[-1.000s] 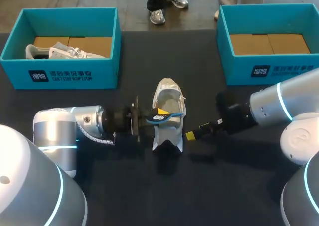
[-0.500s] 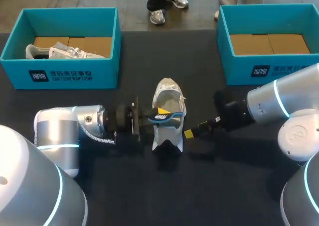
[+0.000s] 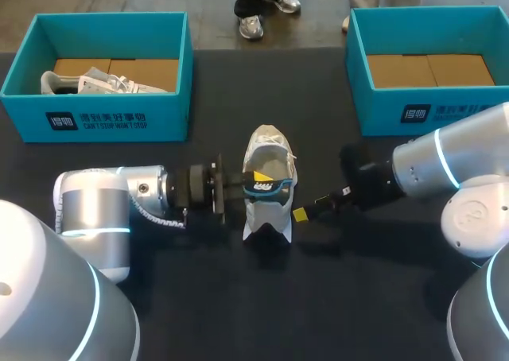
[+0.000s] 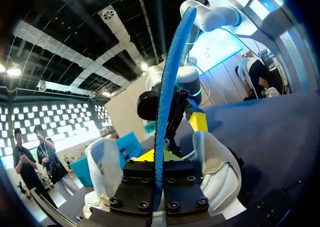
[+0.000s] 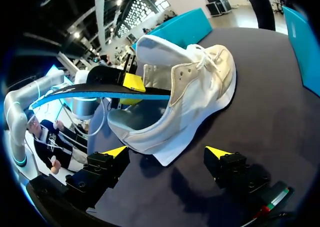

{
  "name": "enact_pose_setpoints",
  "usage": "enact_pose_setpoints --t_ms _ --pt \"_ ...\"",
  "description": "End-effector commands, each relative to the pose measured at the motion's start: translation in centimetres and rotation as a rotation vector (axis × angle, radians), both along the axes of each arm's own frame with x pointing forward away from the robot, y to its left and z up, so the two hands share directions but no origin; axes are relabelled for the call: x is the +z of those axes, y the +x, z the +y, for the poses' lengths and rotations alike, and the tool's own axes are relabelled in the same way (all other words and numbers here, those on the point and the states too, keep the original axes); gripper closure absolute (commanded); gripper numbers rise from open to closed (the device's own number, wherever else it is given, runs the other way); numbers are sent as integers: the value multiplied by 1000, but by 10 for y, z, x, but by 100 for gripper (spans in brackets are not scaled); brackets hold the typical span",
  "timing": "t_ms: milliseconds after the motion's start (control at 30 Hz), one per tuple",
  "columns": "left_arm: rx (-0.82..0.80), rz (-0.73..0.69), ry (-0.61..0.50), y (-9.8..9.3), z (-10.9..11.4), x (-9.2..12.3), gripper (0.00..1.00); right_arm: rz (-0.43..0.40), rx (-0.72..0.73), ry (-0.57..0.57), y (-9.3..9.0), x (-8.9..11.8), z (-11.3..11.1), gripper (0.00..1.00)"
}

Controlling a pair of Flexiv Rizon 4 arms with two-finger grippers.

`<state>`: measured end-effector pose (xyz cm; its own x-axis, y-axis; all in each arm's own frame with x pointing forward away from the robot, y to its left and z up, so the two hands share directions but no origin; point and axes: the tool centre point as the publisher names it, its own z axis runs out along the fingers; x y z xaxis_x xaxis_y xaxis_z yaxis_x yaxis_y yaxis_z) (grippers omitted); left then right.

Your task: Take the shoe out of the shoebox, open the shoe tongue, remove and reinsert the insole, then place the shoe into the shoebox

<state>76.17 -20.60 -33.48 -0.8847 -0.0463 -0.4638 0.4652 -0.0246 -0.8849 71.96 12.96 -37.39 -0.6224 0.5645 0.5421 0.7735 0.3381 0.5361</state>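
- Teal shoebox (image 3: 171, 118) is sitting at the far left corner of the dark tabletop (image 3: 254, 313), showing a dark logo patch and white print on its front wall; a second white shoe (image 3: 103, 81) is lying inside on the cardboard floor.
- Second teal shoebox (image 3: 382, 114) is sitting at the far right corner, showing the same kind of logo and print on its front wall and only the cardboard floor inside.
- White shoe (image 3: 266, 150) is standing upright in the middle of the tabletop, outside both boxes, toe pointing toward the far edge, tongue pulled up and opening gaping.
- Blue insole (image 3: 269, 188) is lying across the shoe's opening, showing a small white mark too small to read; the yellow showing just above it cannot be told apart from the left pincer's tip.
- Left arm is coming in from the left edge, stretched out level above the tabletop, its wrist pointing at the shoe's side.
- Left pincer (image 4: 159, 159) is pinching the insole edge-on between its two black fingers, right at the shoe's collar.
- Right arm is coming in from the right edge, angled down toward the shoe's heel side.
- Right pincer (image 5: 166, 152) is hanging spread wide just beside the shoe's sole, low over the tabletop, fingers touching nothing.
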Motion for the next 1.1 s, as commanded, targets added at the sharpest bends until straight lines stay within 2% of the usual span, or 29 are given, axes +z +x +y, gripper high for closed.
enact_pose_setpoints --t_ms 33,233,267,300,333,400,1100 --pt "10 0 17 0 0 2 100 2 -3 -1 1 -2 4 0" --pt "21 -4 19 2 1 4 100 4 -7 -1 1 -2 4 0" --pt "21 -4 19 2 2 3 96 4 -8 -1 1 -2 4 0" --pt "23 -4 19 2 2 3 77 4 -9 0 1 -3 4 0" --pt "25 -3 18 3 2 3 69 4 -10 0 1 -3 3 0" --pt "26 0 15 3 3 3 67 6 -10 0 1 -4 3 0" --pt "-19 -16 -8 -18 11 25 69 2 -12 2 0 -3 6 0"
